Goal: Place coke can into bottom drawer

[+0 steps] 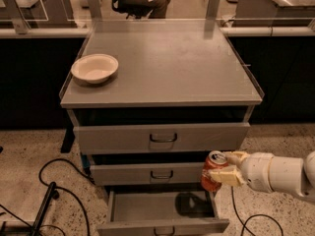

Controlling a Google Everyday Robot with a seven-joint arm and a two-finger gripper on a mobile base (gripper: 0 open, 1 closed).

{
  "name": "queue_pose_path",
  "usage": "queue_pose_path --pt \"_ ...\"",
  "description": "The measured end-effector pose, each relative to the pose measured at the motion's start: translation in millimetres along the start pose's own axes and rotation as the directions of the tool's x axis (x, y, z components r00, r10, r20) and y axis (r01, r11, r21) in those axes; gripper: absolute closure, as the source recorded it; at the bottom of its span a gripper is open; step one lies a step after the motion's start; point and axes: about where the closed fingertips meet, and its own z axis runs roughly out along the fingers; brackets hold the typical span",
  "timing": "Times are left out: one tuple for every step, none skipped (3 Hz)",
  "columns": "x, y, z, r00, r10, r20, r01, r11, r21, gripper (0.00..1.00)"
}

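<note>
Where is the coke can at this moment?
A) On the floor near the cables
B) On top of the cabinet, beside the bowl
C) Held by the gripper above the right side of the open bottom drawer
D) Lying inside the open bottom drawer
C: the gripper is closed on the coke can and holds it in front of the middle drawer, above the open bottom drawer and not yet inside it.

Dim warm overhead light, soft sheen on surface [162, 58], mild blur overall, tool [220, 167] lower right clamping coke can [211, 175], their dark shadow in bottom drawer [138, 208]
</note>
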Motion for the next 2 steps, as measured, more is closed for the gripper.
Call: queue_pose_path --pt "0.0 0.0 0.0 1.000 0.000 0.000 0.000 1.0000 0.000 1.00" --pt "14.0 2.3 8.9 1.000 0.003 0.003 -0.003 0.9998 0.019 1.00"
